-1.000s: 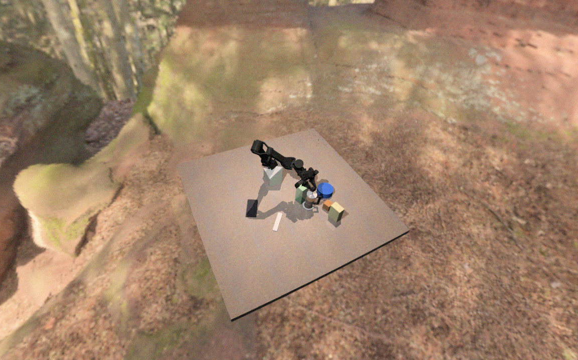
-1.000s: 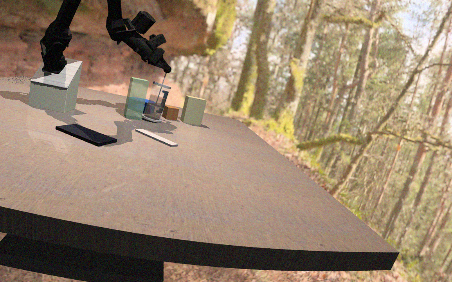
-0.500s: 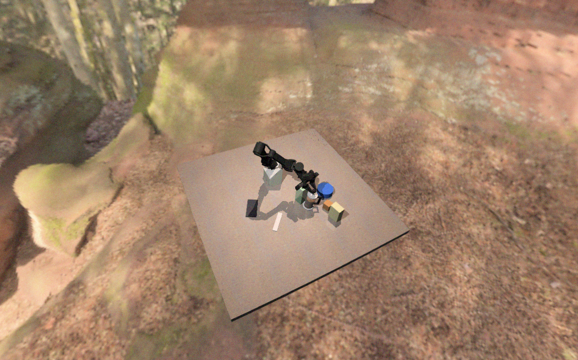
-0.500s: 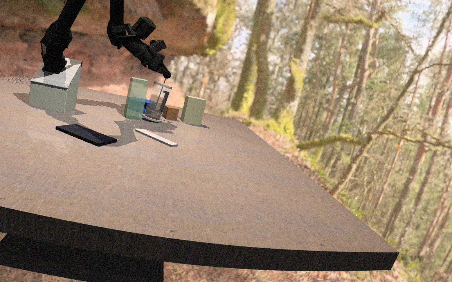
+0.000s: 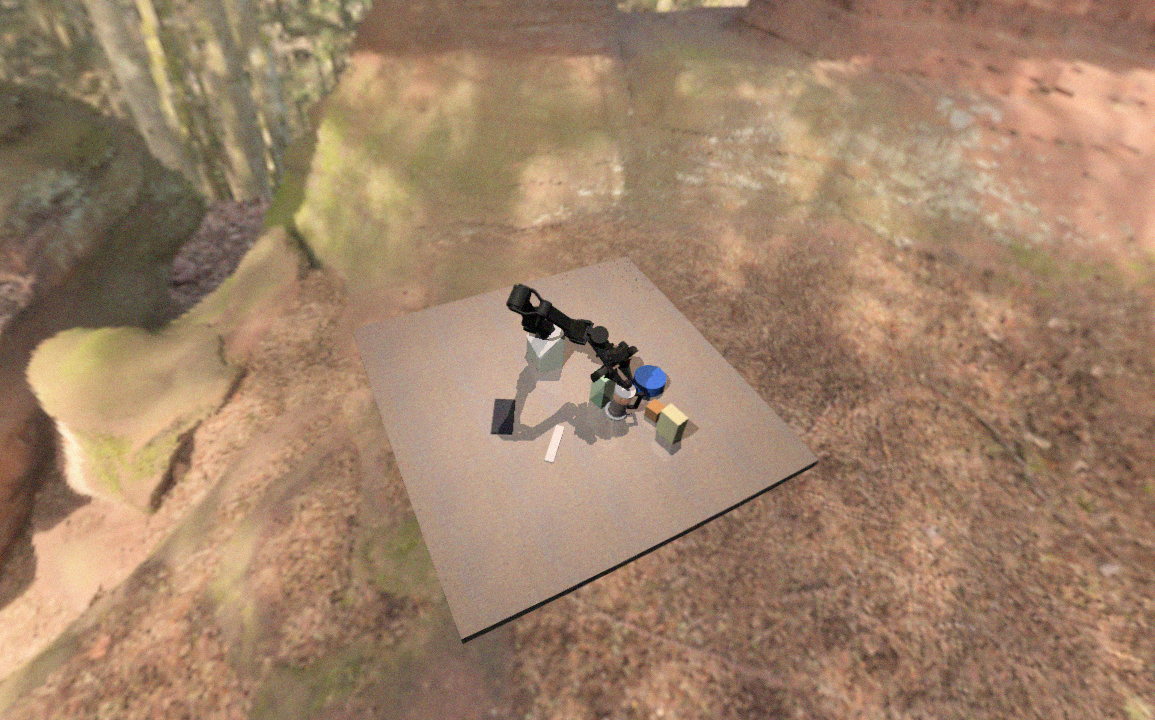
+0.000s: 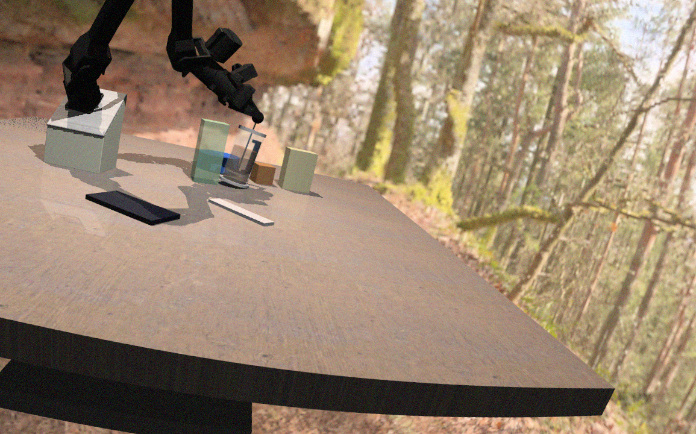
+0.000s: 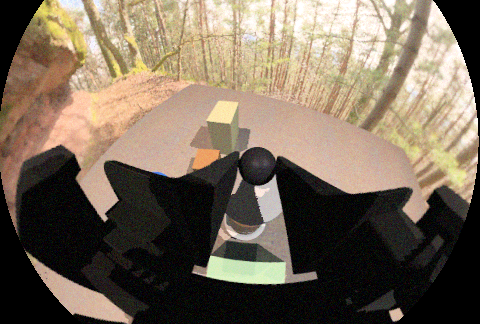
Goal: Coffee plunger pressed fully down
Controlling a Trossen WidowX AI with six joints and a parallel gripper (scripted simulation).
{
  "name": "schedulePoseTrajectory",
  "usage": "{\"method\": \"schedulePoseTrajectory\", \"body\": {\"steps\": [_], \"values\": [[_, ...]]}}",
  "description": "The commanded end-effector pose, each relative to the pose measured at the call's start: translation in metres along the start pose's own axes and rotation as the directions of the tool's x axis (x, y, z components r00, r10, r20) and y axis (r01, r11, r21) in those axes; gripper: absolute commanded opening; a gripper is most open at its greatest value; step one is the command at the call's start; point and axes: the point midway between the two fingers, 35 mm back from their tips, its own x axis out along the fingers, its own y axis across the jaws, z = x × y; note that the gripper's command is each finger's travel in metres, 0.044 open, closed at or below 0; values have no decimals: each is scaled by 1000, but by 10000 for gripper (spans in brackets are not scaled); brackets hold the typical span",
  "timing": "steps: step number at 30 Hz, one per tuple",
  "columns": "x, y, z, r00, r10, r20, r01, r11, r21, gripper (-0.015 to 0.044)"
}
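The coffee press (image 5: 619,404) (image 6: 238,164) (image 7: 245,229) is a clear glass cylinder with a pale base ring and a dark side handle. It is tilted on the table, its top leaning to the right in the exterior view. The black ball knob (image 6: 258,117) (image 7: 257,165) of its plunger is a little above the lid, with a short piece of thin rod showing below it in the exterior view. My gripper (image 5: 628,385) (image 6: 256,116) (image 7: 258,159) is shut on the knob, one fingertip on each side in the wrist view. The arm slants down to it. Dark contents show low in the glass; the filter disc is hard to make out.
A green block (image 5: 598,392) (image 6: 211,143) (image 7: 246,271) stands close beside the press. An orange block (image 5: 653,410) (image 6: 263,173) (image 7: 206,158), a yellow block (image 5: 671,422) (image 6: 298,170) (image 7: 223,133) and a blue cylinder (image 5: 650,381) are nearby. A dark slab (image 5: 502,416) (image 6: 131,206) and white strip (image 5: 554,444) (image 6: 241,211) lie flat.
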Motion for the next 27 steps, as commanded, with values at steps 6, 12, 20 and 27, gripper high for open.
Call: {"method": "schedulePoseTrajectory", "body": {"steps": [6, 12, 20, 27], "values": [[4, 0, -4, 1000, -3, -19, 3, 1000, -11, 118], [5, 0, -4, 1000, -3, -19, 3, 1000, -10, 118], [4, 0, 1, 1000, -2, -7, 2, 1000, -3, 118], [4, 0, 1, 1000, -2, -7, 2, 1000, -3, 118]]}}
